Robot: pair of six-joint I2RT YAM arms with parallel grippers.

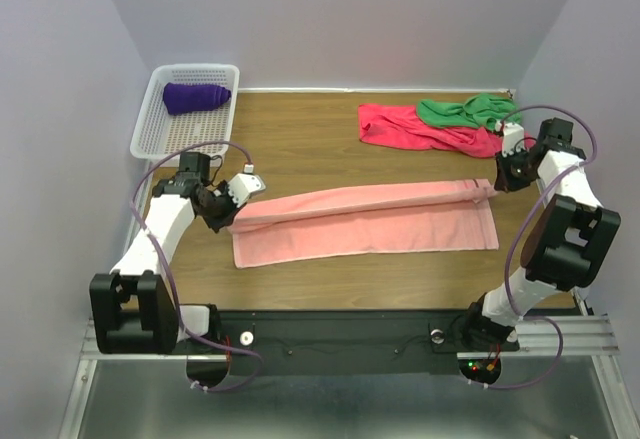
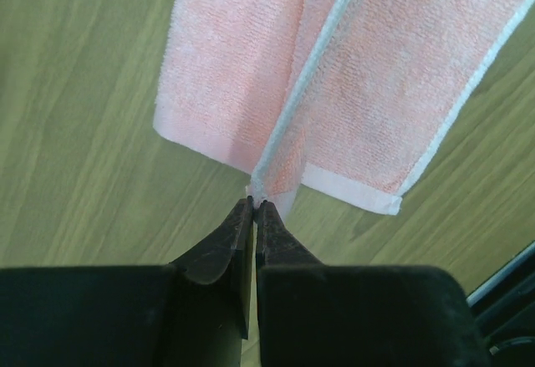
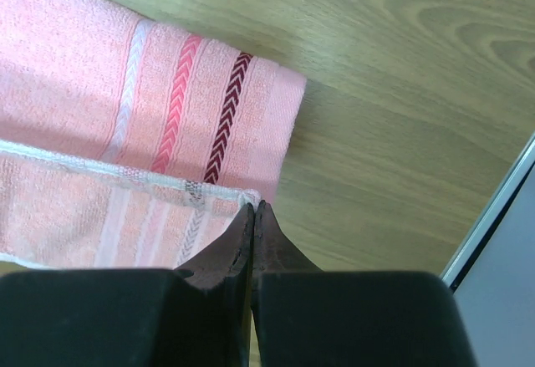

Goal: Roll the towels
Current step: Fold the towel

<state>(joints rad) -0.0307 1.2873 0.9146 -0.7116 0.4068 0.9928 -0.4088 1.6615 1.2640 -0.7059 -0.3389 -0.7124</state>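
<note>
Salmon-pink towel (image 1: 370, 234) lying lengthways across the table (image 1: 300, 159), mid-fold: left gripper (image 1: 230, 218) and right gripper (image 1: 493, 191) each pinching one end of its raised long edge; next calls for carrying both ends evenly toward near edge, laying flat.

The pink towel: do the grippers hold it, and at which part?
Yes. On the salmon-pink towel, the left gripper pinches one corner of the lifted long edge, the right gripper the other.

The top view overlooks the whole table (image 1: 300, 139) from behind. Wrist views sit close over opposite ends of the salmon-pink towel (image 1: 370, 229).
</note>
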